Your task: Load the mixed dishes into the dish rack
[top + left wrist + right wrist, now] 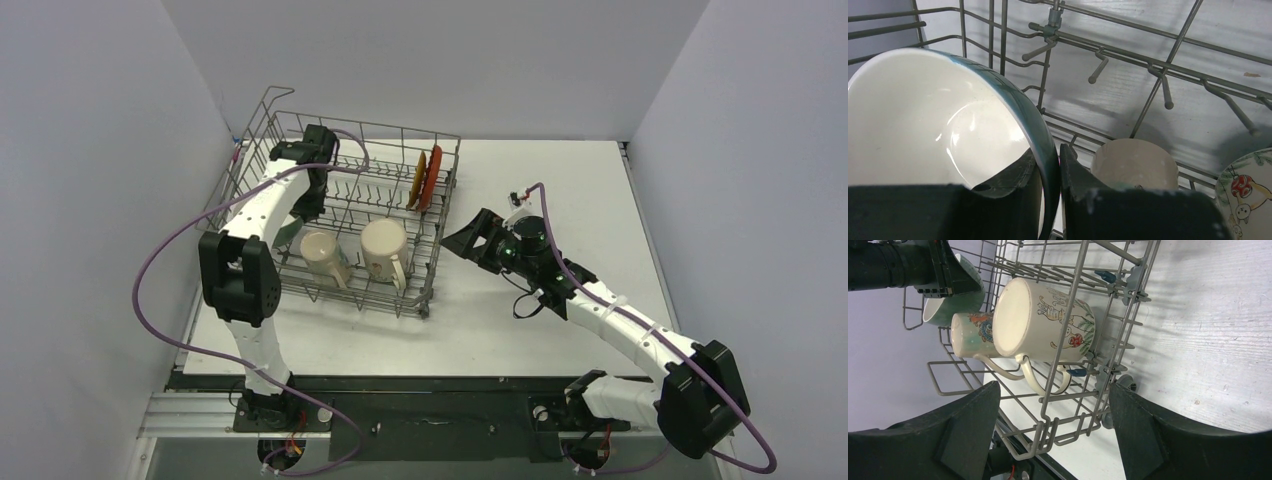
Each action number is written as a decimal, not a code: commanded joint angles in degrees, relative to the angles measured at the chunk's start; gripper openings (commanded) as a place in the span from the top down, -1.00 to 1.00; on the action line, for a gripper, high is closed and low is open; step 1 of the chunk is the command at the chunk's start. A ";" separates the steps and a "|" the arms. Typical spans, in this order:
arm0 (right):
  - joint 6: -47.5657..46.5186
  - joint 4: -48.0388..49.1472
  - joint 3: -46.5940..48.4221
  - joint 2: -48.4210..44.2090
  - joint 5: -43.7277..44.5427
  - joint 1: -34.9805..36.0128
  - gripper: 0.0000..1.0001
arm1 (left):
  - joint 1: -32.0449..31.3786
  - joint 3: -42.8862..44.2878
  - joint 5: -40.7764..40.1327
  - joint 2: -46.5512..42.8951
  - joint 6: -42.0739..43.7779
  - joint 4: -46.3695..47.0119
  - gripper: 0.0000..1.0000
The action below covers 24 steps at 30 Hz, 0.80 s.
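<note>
The grey wire dish rack (440, 215) stands on the table at left of centre. My left gripper (312, 205) is inside it, shut on the rim of the white bowl (288, 235) with a dark green outside. In the left wrist view the fingers (1083, 185) pinch the bowl (923, 125) by its edge. The cream mug (322, 252) and the green-lined mug (385, 248) lie in the rack's front row. The red plate (433, 178) and the yellow saucer (418, 180) stand upright at the rack's right end. My right gripper (465, 240) is open and empty beside the rack's right wall.
In the right wrist view the open gripper (1053, 435) faces the rack's corner wires (1068, 425), with both mugs (1048, 322) behind them. White table (560, 190) lies right of the rack. Grey walls close in on three sides.
</note>
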 commanded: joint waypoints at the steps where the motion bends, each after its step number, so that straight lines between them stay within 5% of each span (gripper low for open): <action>1: -0.37 1.43 0.38 -1.11 1.35 0.18 -0.49 | 0.02 5.34 -1.92 -2.79 0.47 -0.51 1.00; 11: -0.63 0.43 1.62 -1.03 2.10 0.38 -0.49 | 0.49 13.33 14.08 -11.63 -2.74 5.01 1.00; 16: -3.57 0.53 2.70 -2.25 2.99 1.51 -0.53 | 1.60 7.48 31.64 -21.10 -9.40 16.31 1.00; 20: -7.19 0.85 5.57 -3.06 4.76 3.69 -0.59 | 2.37 -4.89 43.59 -30.12 -21.30 34.40 1.00; 24: -9.84 2.05 8.44 -2.69 6.20 7.15 -0.61 | 4.20 -21.37 56.35 -36.76 -42.51 69.11 1.00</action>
